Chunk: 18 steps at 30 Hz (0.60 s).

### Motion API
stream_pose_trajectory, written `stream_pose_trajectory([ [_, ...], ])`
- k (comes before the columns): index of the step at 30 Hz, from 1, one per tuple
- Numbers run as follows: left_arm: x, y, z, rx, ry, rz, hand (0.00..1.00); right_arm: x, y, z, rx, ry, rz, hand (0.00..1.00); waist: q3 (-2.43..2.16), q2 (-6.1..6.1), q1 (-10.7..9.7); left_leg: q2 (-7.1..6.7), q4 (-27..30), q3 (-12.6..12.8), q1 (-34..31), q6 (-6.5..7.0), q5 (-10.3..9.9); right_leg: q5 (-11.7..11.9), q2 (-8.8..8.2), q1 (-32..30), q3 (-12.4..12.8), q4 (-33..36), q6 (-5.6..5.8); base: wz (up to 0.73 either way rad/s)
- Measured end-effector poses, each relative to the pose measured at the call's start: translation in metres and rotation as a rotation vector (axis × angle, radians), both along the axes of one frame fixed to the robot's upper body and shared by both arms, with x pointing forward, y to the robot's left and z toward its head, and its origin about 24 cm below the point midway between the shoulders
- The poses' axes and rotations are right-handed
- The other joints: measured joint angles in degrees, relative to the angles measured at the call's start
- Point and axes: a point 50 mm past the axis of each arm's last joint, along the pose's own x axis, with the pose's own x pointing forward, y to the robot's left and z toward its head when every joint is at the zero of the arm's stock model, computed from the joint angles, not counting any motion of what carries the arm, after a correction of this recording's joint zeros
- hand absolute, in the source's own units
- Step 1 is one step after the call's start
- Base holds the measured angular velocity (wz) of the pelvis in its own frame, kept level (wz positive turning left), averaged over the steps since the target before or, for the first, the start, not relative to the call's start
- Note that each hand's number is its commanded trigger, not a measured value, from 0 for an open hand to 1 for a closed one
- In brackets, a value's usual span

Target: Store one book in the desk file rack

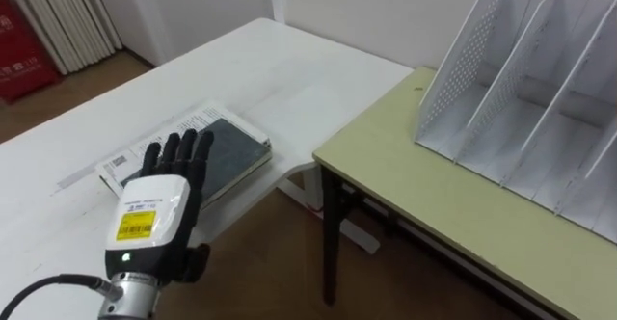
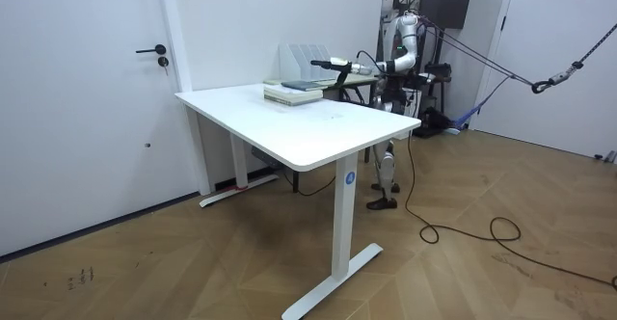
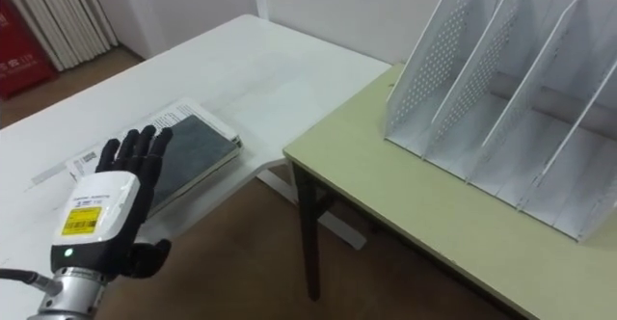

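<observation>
The left hand [image 1: 159, 214] comes in from the lower left. Its back faces up. Its fingers are straight and a little spread, like a flat open hand. It holds nothing. The fingertips [image 1: 183, 146] reach over the near end of the book [image 1: 231, 151]. They do not touch the cover but stay above it.

The book has a dark cover and lies flat. It rests on top of another, thick book with a white printed cover, which sticks out on its left side. Both lie on the white bench [image 1: 270, 69], close to its near edge and near its corner.

To the right there is a gap with brown floor [image 1: 260, 262]. Then comes the green bench [image 1: 405, 156], which touches the white bench at its far corner. On the green bench stands the file rack [image 1: 521, 98]. It is white, with slanted walls full of little holes, and its slots are empty. The book is well apart from it.

From the room view, the robot stands at the far side of the white bench. Its left arm is stretched out level over the book [image 2: 307, 86], with the file rack [image 2: 304, 58] just behind.
</observation>
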Motion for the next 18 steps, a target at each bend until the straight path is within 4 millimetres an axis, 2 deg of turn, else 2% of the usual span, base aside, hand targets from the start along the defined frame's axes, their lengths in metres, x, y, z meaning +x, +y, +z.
stream_pose_trajectory([
  [4, 0.000, 0.003, 0.000, 0.004, 0.003, 0.024, 0.00, 0.001, 0.000, 0.000, 0.003, -0.001, 0.001, 0.00, -0.30, -0.17, 0.1, 0.01, 0.1, 0.1, -0.1, 0.00, 0.0, 0.0, 0.01, -0.2, 0.2, 0.0, -0.03, 0.00],
  [10, -0.001, 0.009, -0.006, 0.001, 0.062, 0.074, 0.00, -0.001, 0.001, 0.000, 0.011, 0.018, -0.003, 0.00, -0.49, -0.48, 0.2, 0.03, -0.2, 0.3, 0.1, -0.01, 0.0, 0.0, 0.02, -0.2, 0.5, -0.1, -0.03, 0.00],
  [14, -0.002, 0.011, -0.015, -0.004, 0.142, 0.096, 0.00, 0.002, 0.000, 0.000, 0.012, 0.007, -0.008, 0.00, -0.38, -0.03, 0.1, 0.02, -0.3, 0.3, 0.4, -0.01, 0.0, 0.0, 0.03, 0.2, 0.5, -0.1, -0.03, 0.00],
  [18, -0.006, 0.015, -0.036, -0.008, 0.270, 0.121, 0.00, -0.001, -0.003, 0.001, 0.004, 0.014, -0.013, 0.00, -0.20, 0.44, -0.2, 0.05, -1.2, 0.5, 1.4, -0.04, 0.0, 0.0, 0.05, 0.7, 0.7, -0.1, -0.03, -0.03],
])
